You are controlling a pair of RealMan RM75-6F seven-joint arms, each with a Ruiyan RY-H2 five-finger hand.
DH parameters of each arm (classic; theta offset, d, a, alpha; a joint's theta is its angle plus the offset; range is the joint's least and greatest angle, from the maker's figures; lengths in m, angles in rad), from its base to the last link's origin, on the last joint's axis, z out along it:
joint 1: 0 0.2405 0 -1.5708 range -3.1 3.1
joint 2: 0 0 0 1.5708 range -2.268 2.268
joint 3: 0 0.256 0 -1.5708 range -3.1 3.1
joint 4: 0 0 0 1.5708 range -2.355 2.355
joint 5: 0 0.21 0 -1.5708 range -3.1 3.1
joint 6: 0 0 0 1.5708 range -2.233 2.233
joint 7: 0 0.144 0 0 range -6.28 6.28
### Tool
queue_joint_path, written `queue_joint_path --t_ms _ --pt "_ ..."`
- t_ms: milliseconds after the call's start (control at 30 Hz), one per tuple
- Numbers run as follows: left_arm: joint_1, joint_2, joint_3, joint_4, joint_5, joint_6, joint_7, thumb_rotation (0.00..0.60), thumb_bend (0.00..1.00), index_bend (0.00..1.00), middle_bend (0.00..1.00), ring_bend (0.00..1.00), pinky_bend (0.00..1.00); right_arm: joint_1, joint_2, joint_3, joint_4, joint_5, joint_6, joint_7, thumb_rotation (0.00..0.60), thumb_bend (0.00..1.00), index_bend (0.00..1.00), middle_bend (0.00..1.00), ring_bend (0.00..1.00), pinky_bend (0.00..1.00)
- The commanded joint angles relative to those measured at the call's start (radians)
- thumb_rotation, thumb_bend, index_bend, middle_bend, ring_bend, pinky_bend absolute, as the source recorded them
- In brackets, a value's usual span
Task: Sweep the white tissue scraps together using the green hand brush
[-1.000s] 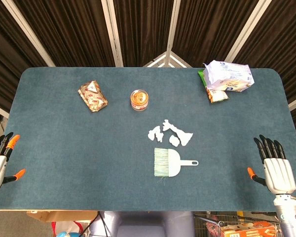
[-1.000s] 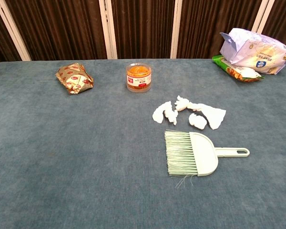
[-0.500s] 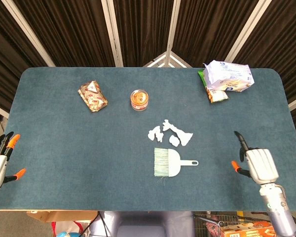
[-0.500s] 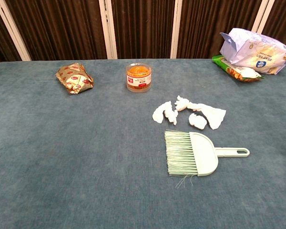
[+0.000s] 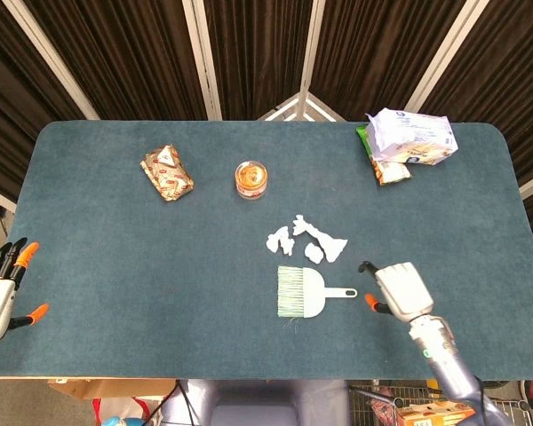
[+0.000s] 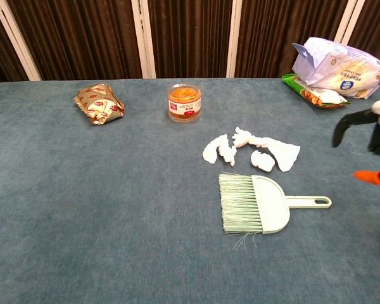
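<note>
With its handle pointing right toward my empty, fingers-apart right hand, the green hand brush lies just left.

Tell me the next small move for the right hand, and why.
Probably ease the right hand a little further toward the brush handle and close on it. The green hand brush lies untouched just below the white tissue scraps, its handle pointing at that hand, which holds nothing and sits just short of the handle's end.

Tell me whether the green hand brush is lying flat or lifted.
Lying flat on the table: the green hand brush rests untouched, and the right hand beside its handle holds nothing.
</note>
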State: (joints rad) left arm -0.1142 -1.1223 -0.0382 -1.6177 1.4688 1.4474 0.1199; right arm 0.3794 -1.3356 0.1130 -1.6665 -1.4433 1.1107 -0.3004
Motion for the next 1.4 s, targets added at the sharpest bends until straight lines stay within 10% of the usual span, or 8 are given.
queue_joint_path --t_ms 33,967,1400 --pt "-0.001 0.001 0.001 0.001 0.002 -0.002 -0.004 0.6 0.0 0.0 0.0 0.0 0.0 0.029 -0.059 0.006 0.006 0.05 -0.037 -0.06 0.6 0.3 0.39 1.0 1.0 0.97" --pt "-0.003 0.004 0.005 0.002 0.006 -0.008 -0.013 0.6 0.0 0.0 0.0 0.0 0.0 0.08 -0.27 0.007 0.158 0.29 -0.081 -0.209 0.6 0.3 0.42 1.0 1.0 0.97" --pt "-0.004 0.004 0.004 0.001 0.0 -0.012 -0.009 0.6 0.0 0.0 0.0 0.0 0.0 0.083 -0.303 -0.007 0.208 0.324 -0.076 -0.198 0.6 0.31 0.58 1.0 1.0 0.97"
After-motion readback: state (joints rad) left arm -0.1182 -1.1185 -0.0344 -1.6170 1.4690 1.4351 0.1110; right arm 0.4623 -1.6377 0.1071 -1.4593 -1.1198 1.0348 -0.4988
